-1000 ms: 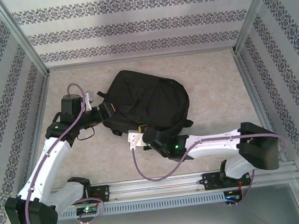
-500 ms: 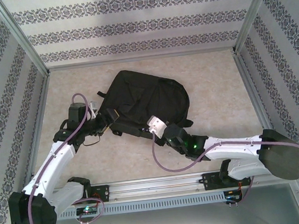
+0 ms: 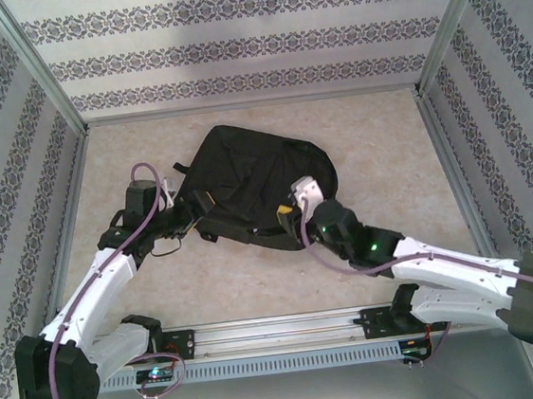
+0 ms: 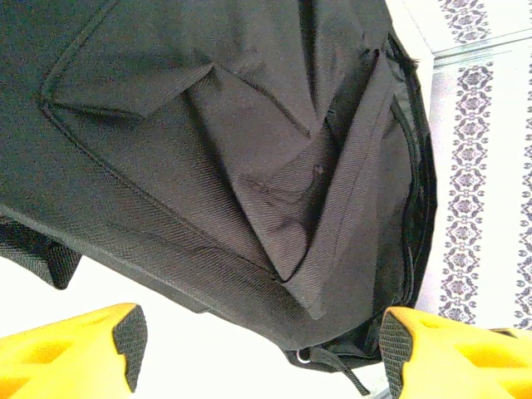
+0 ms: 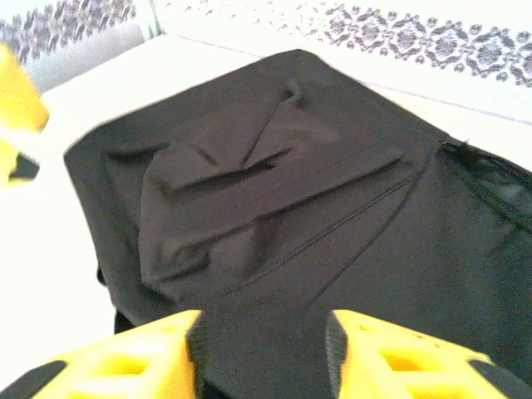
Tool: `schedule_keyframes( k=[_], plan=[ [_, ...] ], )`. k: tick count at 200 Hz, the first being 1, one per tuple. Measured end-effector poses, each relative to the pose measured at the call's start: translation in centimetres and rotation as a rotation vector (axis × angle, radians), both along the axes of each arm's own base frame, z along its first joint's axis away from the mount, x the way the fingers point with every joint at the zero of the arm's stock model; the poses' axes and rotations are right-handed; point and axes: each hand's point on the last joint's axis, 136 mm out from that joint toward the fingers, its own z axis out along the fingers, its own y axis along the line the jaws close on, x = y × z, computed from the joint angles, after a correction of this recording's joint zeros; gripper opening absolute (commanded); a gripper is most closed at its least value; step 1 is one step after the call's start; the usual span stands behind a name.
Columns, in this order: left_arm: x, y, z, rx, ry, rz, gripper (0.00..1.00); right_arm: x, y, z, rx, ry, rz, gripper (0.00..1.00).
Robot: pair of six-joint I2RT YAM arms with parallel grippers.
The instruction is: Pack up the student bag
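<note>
One student bag [image 3: 255,183] — left gripper [image 4: 262,349] wide open, empty, beside it; right gripper [image 5: 264,332] half-open above its fabric.

The student bag [image 3: 256,186] is black woven cloth, matt, and up close the twill ribbing reads clearly, soft and creased. The left gripper [image 4: 258,353] has fingers [image 4: 58,362] of smooth yellow plastic, faintly shiny, with dull black pads [image 4: 129,337]. The arm shells [image 3: 94,284] are glossy white plastic. The table [image 3: 384,139] looks pale, speckled and matt, and the frame rails [image 3: 271,330] are brushed metal.
</note>
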Motion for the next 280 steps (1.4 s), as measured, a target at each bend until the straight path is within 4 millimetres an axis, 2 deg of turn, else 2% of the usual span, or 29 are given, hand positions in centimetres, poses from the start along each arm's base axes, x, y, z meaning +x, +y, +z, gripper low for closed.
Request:
schedule_keyframes(
  k=[19, 47, 68, 92, 110, 147, 226, 280],
  plan=[
    [0.0, 0.0, 0.6, 0.005, -0.018, -0.007, 0.75, 0.2, -0.2, 1.6, 0.071, 0.084, -0.027, 0.39],
    [-0.2, 0.0, 0.6, 0.01, -0.02, -0.013, 0.75, 0.0, 1.3, 1.0, 0.078, 0.316, -0.006, 0.48],
    [-0.2, 0.0, 0.5, 0.018, -0.021, -0.02, 0.75, -0.5, 2.8, -0.9, 0.01, 0.463, 0.032, 0.5],
    [-0.3, 0.0, 0.4, 0.024, -0.022, -0.026, 0.75, -1.7, 3.2, -3.9, -0.08, 0.6, 0.058, 0.51],
    [-0.3, 0.0, 0.4, 0.024, -0.024, -0.03, 0.75, -2.4, 3.4, -5.7, -0.124, 0.675, 0.071, 0.48],
    [-0.4, 0.0, 0.4, 0.031, -0.03, -0.04, 0.75, -2.9, 4.0, -7.4, -0.156, 0.749, 0.096, 0.44],
    [-0.3, -0.1, -0.1, 0.037, -0.018, -0.046, 0.75, -2.6, 5.6, -8.2, -0.156, 0.794, 0.127, 0.44],
    [-0.3, -0.2, -0.2, 0.033, -0.011, -0.052, 0.75, -2.5, 6.4, -9.8, -0.174, 0.834, 0.134, 0.42]
  ],
)
